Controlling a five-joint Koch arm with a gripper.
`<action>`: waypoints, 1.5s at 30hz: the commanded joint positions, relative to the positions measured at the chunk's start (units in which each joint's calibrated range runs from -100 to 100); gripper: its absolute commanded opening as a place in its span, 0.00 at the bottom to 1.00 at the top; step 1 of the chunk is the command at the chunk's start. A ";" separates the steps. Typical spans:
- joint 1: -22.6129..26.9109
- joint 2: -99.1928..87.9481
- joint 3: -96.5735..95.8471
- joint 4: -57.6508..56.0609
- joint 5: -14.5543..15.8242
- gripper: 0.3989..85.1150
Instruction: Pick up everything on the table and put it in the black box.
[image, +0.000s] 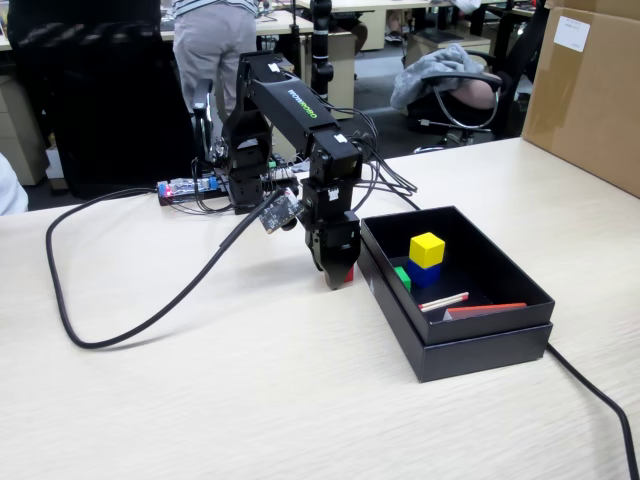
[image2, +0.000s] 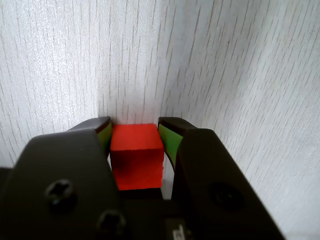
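Between the gripper (image2: 135, 131) fingers (green-padded) sits a clamped, plain red cube (image2: 136, 155).

Red cube (image2: 136, 155) apparently between end effector (image2: 135, 131) pads.

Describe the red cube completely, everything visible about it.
The red cube is a small, solid orange-red block with flat matte faces and crisp edges, no markings. In the wrist view it sits squarely between the jaws of the gripper, whose green pads press its left and right sides. The table lies beyond it; whether it touches cannot be told. In the fixed view only a red sliver shows at the gripper tip, just outside the black box.
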 joint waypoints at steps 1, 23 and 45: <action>-0.39 -5.07 4.63 0.93 -0.54 0.01; 3.37 -2.89 34.73 -0.54 -0.54 0.01; 5.27 8.12 38.26 -2.36 1.61 0.01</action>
